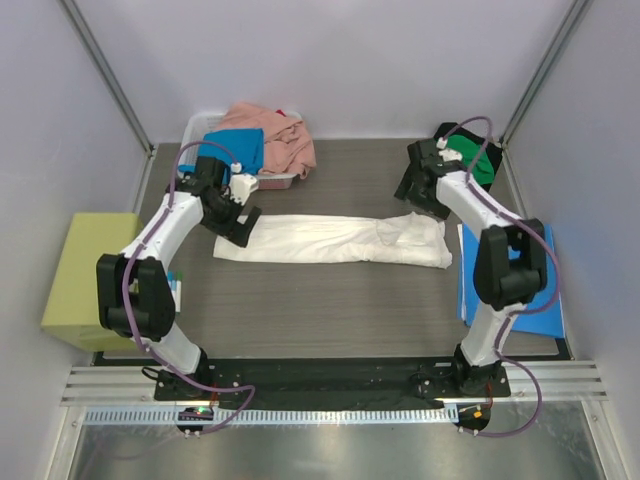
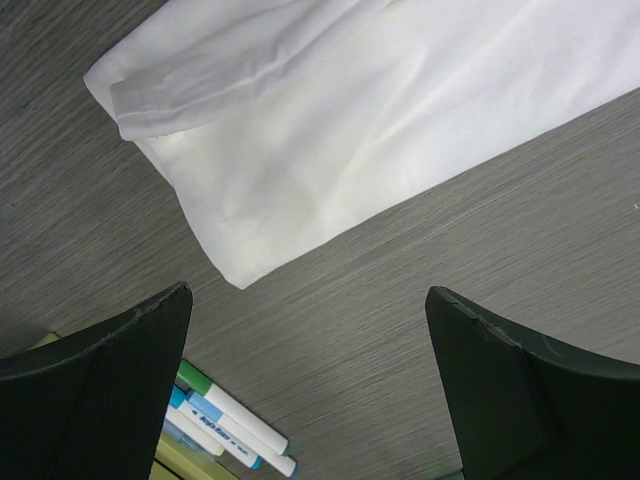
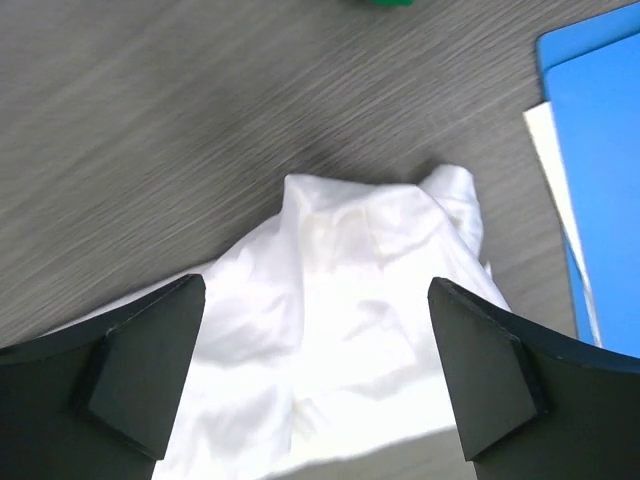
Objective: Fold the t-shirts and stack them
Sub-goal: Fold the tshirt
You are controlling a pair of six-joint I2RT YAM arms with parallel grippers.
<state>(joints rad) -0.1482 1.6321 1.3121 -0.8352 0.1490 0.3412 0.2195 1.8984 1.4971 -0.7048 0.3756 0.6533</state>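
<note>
A white t-shirt (image 1: 335, 241) lies across the middle of the table, folded lengthwise into a long strip. My left gripper (image 1: 236, 224) hovers at its left end, open and empty; in the left wrist view (image 2: 310, 390) the shirt's corner (image 2: 330, 150) lies just beyond the fingertips. My right gripper (image 1: 420, 192) is open above the bunched right end, and the cloth (image 3: 340, 330) shows between its spread fingers without being held. Salmon pink (image 1: 280, 135) and bright blue (image 1: 235, 148) t-shirts are heaped at the back left. A green t-shirt (image 1: 468, 158) lies on black cloth (image 1: 496, 168) at the back right.
A white basket (image 1: 205, 124) holds the pink and blue shirts. A flat blue folder (image 1: 512, 295) lies by the table's right edge (image 3: 600, 140). A yellow-green box (image 1: 85, 275) stands left of the table, with markers (image 2: 235, 425) beside it.
</note>
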